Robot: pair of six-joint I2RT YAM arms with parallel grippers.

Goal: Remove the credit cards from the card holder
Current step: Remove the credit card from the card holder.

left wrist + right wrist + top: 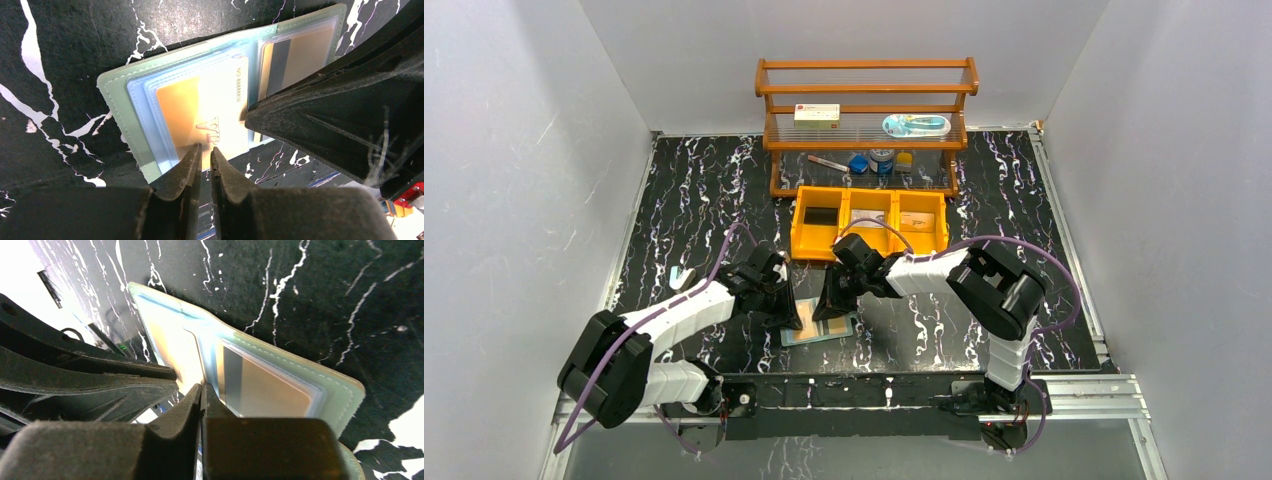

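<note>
Across the black, white-veined bench (1024,200), between plain grey walls, we see a wooden rack (867,65) and an orange three-compartment bin (870,190) holding flat items. Near the front edge the sage-green card holder (112,95) lies open, with an orange-tan card (200,110) and a grey-striped card (295,55) in its pale blue pockets. Our left fingers (187,167) stand almost closed at the orange card's edge; we cannot tell whether they pinch it. Our right fingers (185,405) are pressed together at the fold.

Sage-green card holder (112,92) open flat; orange-tan credit cards (190,110) tucked in both pockets.
</note>
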